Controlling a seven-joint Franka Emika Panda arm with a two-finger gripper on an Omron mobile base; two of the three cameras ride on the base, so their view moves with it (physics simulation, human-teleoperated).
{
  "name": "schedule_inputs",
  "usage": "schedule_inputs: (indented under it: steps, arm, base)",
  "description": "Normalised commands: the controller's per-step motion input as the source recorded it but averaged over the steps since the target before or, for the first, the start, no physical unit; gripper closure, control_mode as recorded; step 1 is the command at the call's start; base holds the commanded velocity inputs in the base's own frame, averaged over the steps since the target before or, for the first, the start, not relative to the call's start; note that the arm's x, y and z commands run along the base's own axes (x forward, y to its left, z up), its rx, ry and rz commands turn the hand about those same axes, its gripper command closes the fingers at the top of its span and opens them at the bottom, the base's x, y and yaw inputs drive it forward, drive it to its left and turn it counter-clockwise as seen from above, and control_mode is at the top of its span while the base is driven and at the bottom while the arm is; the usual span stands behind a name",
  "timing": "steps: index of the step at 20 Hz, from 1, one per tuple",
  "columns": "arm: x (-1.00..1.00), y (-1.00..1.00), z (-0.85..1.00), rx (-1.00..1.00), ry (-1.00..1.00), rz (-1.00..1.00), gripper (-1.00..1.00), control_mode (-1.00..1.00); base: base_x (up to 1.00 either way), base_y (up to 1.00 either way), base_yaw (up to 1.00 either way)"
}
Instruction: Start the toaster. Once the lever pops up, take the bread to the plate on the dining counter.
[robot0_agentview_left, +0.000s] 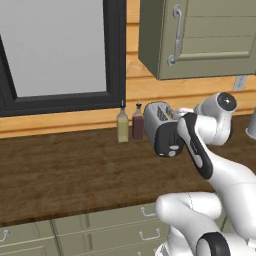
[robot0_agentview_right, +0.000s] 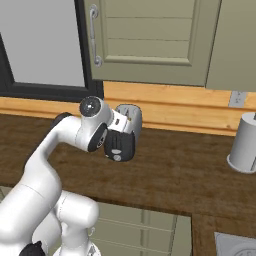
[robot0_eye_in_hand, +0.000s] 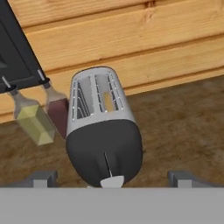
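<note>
The toaster (robot0_eye_in_hand: 103, 131) stands on the dark wood counter (robot0_agentview_left: 75, 170) against the wall, with its rounded black end face towards the hand. Its white lever knob (robot0_eye_in_hand: 111, 181) sits at the bottom of the end-face slot. A pale tan edge of the bread (robot0_eye_in_hand: 107, 99) shows inside one top slot. My gripper (robot0_eye_in_hand: 113, 178) is open, with its fingertips (robot0_eye_in_hand: 43, 178) spread wide to either side of the toaster's end, level with the lever. From the base, the toaster (robot0_agentview_left: 161, 120) (robot0_agentview_right: 122, 137) is partly hidden by my arm. The plate and the dining counter are out of view.
Two slim bottles, one yellow (robot0_agentview_left: 122, 126) and one dark red (robot0_agentview_left: 138, 123), stand just left of the toaster. A paper towel roll stands at the right. An upper cabinet (robot0_agentview_left: 200, 35) hangs above, with a window (robot0_agentview_left: 55, 50) to its left. Olive drawers (robot0_agentview_left: 100, 225) lie below.
</note>
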Motion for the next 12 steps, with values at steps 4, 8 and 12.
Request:
schedule_inputs:
  steps: [4,8,12]
  arm:
    - [0.14,0.10,0.00,-0.09,0.01,0.06,-1.00,-1.00]
    - [0.12,0.10,0.01,-0.03,0.04,0.00,-1.00,-1.00]
    - [0.06,0.00,0.00,0.00,0.01,0.00,-1.00,-1.00]
  base:
    - [0.00,0.00,0.00]
    - [0.00,0.00,0.00]
    - [0.00,0.00,0.00]
